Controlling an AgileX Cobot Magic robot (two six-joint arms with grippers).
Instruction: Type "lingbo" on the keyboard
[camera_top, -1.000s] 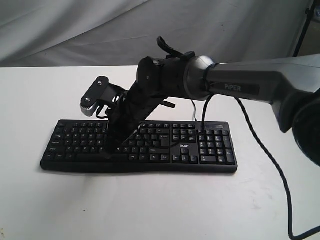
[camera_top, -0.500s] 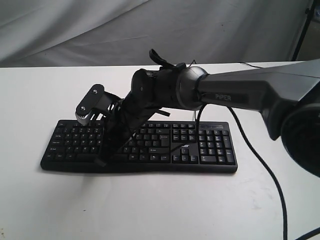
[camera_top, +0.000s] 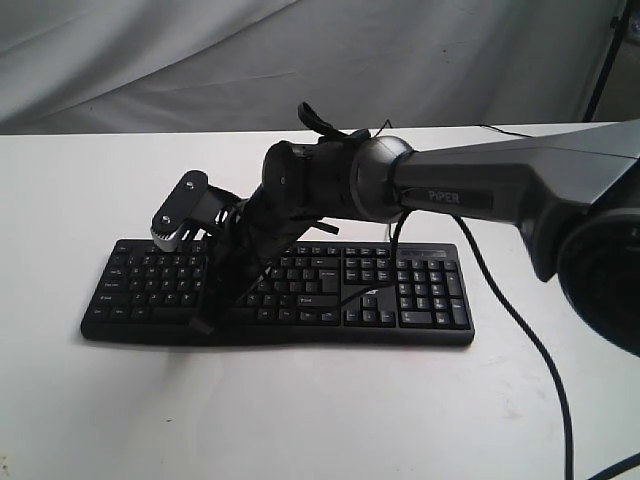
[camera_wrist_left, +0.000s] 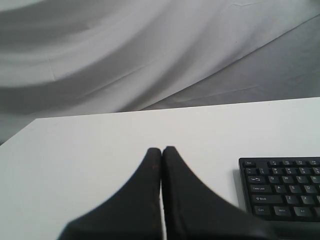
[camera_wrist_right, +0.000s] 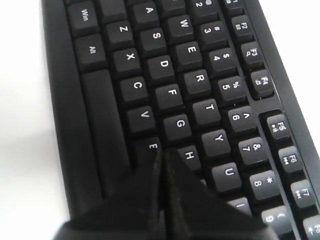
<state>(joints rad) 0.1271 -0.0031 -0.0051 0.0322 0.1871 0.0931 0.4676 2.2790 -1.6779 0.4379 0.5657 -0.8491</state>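
Exterior view: the keyboard (camera_top: 310, 295) lies flat in the middle of a white table (camera_top: 300, 420), its long side across the view and its number pad to the right. A grey arm (camera_top: 500, 185) marked PIPER reaches in from the right, past the middle. The right gripper (camera_top: 207, 320) points down at the left half of the keyboard, near its front edge. Whether its fingers are together cannot be told from here. A black cable (camera_top: 530, 340) hangs from the arm over the table on the right. Grey cloth (camera_top: 150, 60) hangs behind.

Left wrist view: the left gripper (camera_wrist_left: 161, 150) has its fingers pressed together with nothing between them, above bare table. One corner of the keyboard shows just beside it.

Right wrist view: the right gripper's fingers are pressed together on nothing, and their tips sit over the key next to V, just below G and H. Whether they touch that key is unclear
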